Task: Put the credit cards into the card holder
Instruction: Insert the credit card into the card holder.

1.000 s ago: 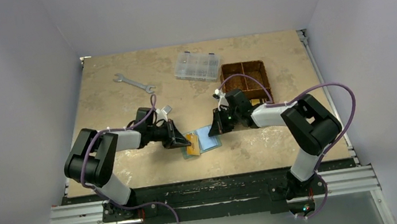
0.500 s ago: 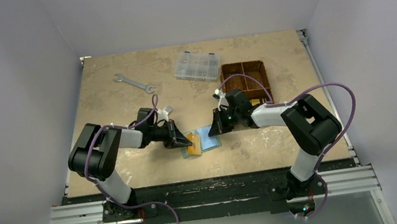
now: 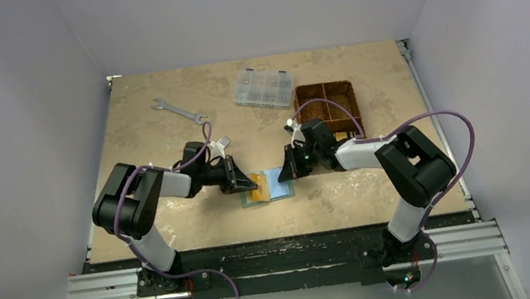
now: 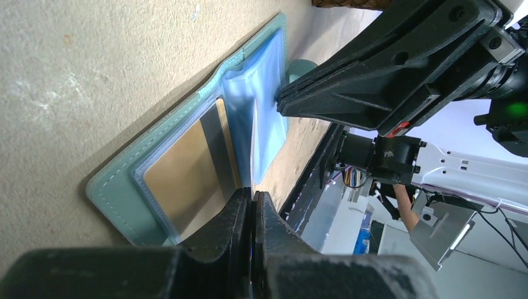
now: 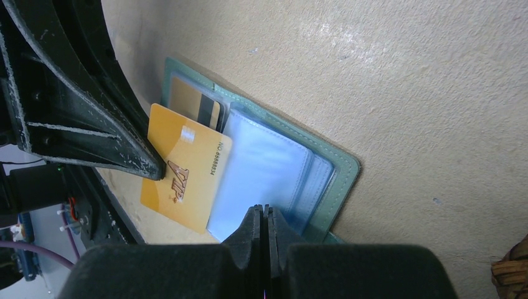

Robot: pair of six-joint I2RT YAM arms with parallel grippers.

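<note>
The sage-green card holder (image 3: 278, 191) lies open on the table between my grippers, pale blue pockets up. My left gripper (image 3: 246, 186) is shut on the orange-gold credit card (image 5: 185, 171), whose far edge sits at the blue pocket leaf. In the left wrist view (image 4: 252, 198) that card shows only edge-on. A second gold card with a dark stripe (image 5: 194, 103) sits in the holder's left pocket (image 4: 177, 177). My right gripper (image 3: 287, 175) is shut on the edge of a blue pocket leaf (image 5: 261, 165), holding it at the holder's right half (image 5: 341, 180).
A steel wrench (image 3: 179, 110) lies at the back left. A clear plastic compartment box (image 3: 264, 88) stands at the back middle. A brown woven divided basket (image 3: 327, 106) stands behind my right arm.
My left gripper has shifted slightly right with the orange-gold card, bringing it further over the open holder. The right gripper has stayed in place.
</note>
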